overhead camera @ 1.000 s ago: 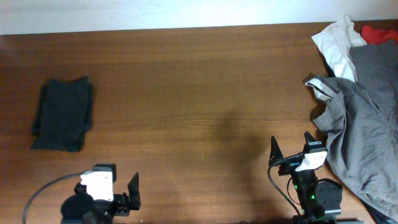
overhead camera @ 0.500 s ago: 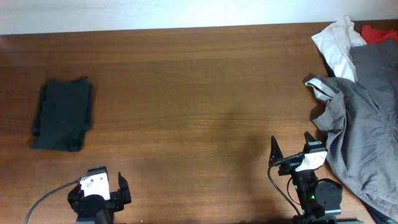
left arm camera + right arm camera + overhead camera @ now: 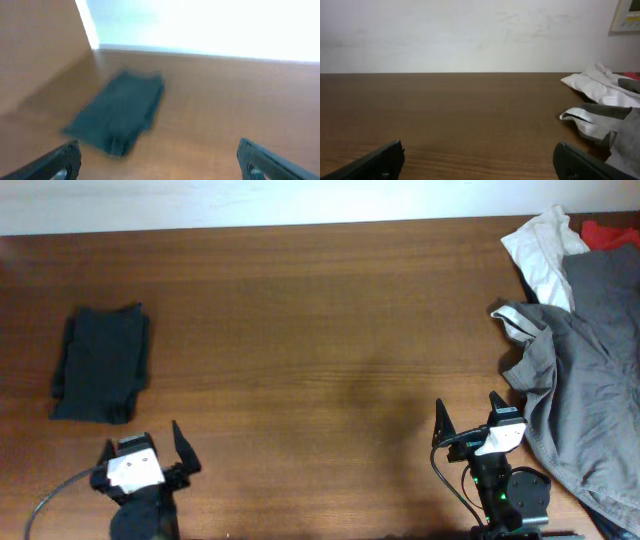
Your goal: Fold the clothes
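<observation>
gaping wide and empty, my left gripper point(image 3: 143, 442) faces the folded black cotton t-shirt point(image 3: 100, 365) lying just ahead, apart.

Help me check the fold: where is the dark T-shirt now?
Overhead, the dark folded cotton T-shirt lies on the left side of the brown wooden table, just ahead of the left hand.

I take this for a lab or test room, not a home: a bare wood-grain counter point(image 3: 320, 310) stands against a plain white wall point(image 3: 470, 35) with a pale panel point(image 3: 626, 15) on it, and a heap of laundry point(image 3: 590, 400) lies to my right.
</observation>
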You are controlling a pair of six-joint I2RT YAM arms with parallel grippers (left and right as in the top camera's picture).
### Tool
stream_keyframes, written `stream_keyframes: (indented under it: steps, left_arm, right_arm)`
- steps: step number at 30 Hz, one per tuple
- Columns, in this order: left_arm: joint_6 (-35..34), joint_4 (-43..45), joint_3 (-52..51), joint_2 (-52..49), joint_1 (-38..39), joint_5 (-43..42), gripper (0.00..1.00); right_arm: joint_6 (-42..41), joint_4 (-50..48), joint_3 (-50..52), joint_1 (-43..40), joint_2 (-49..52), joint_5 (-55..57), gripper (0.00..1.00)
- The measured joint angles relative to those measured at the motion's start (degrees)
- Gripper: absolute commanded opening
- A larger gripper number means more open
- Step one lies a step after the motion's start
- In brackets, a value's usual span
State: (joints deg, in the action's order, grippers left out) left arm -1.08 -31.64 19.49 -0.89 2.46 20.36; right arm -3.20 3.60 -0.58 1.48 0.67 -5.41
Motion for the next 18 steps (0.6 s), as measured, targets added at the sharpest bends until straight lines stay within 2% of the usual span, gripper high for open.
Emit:
stream_keyframes:
  steps: [9, 12, 17, 18]
  left_arm:
    - [0.15, 23.06, -3.06, 0.24, 0.02, -1.31, 0.99]
    - [0.17, 30.01, -6.88, 0.26, 0.0, -3.13, 0.99]
    - [0.15, 47.39, -16.41, 0.2, 0.0, -7.5, 0.99]
    - [0.2, 48.04, -17.07, 0.26, 0.02, -8.17, 0.99]
  right_arm:
    - [0.0, 0.02, 0.0, 0.0, 0.02, 0.0, 0.99]
    - [0.0, 0.02, 0.0, 0.0, 0.02, 0.0, 0.99]
    - [0.0, 0.02, 0.0, 0.0, 0.02, 0.0, 0.99]
    - [0.02, 0.02, 0.0, 0.0, 0.02, 0.0, 0.99]
